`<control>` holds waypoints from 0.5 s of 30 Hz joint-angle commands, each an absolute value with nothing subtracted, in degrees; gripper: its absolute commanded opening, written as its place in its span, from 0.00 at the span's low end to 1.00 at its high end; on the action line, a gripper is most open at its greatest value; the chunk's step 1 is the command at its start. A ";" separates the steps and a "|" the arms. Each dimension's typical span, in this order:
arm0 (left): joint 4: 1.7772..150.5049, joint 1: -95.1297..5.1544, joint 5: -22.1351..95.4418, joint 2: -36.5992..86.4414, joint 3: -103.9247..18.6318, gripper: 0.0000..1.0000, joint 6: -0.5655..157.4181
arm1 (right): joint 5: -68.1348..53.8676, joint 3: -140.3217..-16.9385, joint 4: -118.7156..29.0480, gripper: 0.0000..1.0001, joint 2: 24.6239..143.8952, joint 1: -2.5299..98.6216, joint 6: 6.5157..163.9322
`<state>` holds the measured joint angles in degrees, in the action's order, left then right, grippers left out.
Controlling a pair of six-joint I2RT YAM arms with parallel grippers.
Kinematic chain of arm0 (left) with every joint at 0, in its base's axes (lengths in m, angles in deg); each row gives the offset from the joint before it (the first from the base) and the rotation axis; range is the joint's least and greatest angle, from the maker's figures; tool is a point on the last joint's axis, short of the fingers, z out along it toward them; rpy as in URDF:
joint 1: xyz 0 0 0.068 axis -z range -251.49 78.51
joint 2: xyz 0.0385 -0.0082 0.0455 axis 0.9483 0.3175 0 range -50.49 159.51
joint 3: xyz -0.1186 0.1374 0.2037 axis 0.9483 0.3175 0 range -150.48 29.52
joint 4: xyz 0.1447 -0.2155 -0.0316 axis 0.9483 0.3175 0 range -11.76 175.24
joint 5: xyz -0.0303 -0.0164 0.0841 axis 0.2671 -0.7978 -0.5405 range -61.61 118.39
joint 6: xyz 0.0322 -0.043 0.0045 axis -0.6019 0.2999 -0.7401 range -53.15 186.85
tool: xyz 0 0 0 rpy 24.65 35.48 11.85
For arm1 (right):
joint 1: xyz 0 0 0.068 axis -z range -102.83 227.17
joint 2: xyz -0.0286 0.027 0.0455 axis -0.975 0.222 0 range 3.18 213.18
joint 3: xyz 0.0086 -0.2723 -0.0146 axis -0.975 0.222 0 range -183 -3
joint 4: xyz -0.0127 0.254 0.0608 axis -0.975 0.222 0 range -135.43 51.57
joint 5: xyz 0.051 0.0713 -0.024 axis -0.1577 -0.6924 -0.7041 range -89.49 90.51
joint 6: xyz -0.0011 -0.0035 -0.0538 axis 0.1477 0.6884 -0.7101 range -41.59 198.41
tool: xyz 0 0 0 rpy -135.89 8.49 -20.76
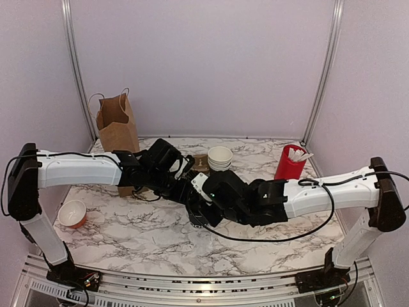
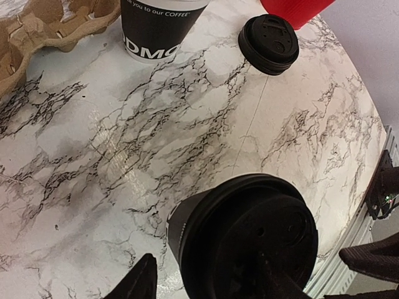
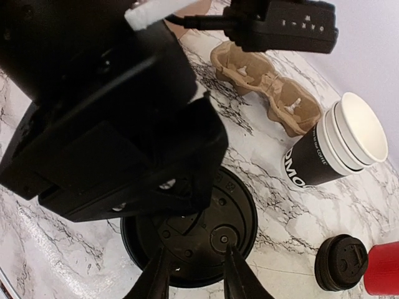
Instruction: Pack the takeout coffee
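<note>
The takeout coffee (image 2: 246,240) is a small black cup with a black lid on it, standing on the marble table. In the top view both grippers hide it. My left gripper (image 2: 249,274) is open, one finger (image 2: 140,283) beside the cup and the other over its lid, with a strip of table showing between finger and cup wall. My right gripper (image 3: 196,277) is narrowly open, its fingertips (image 3: 240,277) just over the lid (image 3: 212,240) and nothing between them. In the top view the left gripper (image 1: 182,185) and right gripper (image 1: 203,203) meet at mid-table.
A nested stack of lidless black and white cups (image 2: 156,28) (image 1: 220,157) stands behind. A loose black lid (image 2: 269,43) lies by the red cup (image 1: 289,165). A cardboard cup carrier (image 3: 268,87) lies near the stack. A brown paper bag (image 1: 117,125) stands back left, an orange cup (image 1: 72,213) front left.
</note>
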<state>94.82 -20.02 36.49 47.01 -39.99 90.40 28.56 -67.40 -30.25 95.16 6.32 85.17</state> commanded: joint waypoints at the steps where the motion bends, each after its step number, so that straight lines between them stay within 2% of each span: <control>1: 95.78 -20.07 36.95 47.18 -38.42 0.53 90.35 | 28.70 -69.69 -33.57 0.26 92.27 4.26 82.69; 7: 95.62 -20.07 37.03 47.12 -38.22 0.53 90.57 | 24.06 -66.59 -36.96 0.17 94.08 4.10 83.77; 15: 95.48 -20.06 37.23 47.09 -38.22 0.53 90.55 | 20.94 -62.18 -39.88 0.15 100.17 6.66 89.88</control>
